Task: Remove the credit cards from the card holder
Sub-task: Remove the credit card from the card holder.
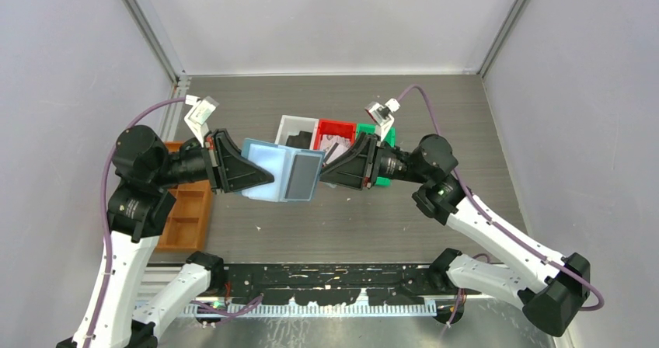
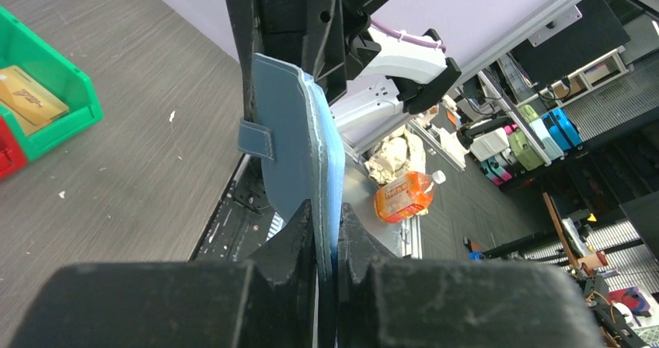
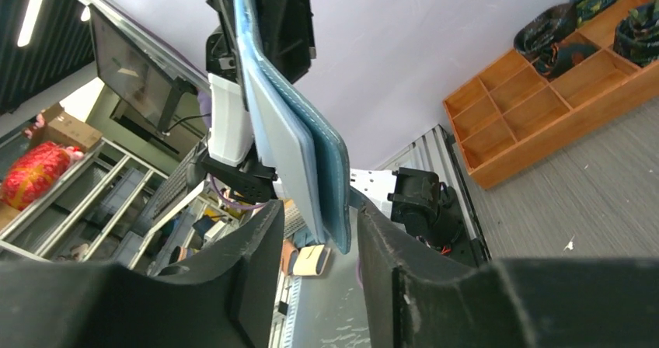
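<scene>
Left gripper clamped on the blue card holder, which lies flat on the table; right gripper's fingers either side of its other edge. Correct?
No: the card holder is held up off the table, on edge, as the left wrist view shows. The left gripper is clamped on it, and the right gripper straddles its other edge.

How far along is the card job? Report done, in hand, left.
Done: a gold card lies in the green bin, a patterned card in the red bin. In hand: left claw clamps the open holder aloft; right claw, open, straddles its edge. Left: the grey card sits in the holder.
</scene>
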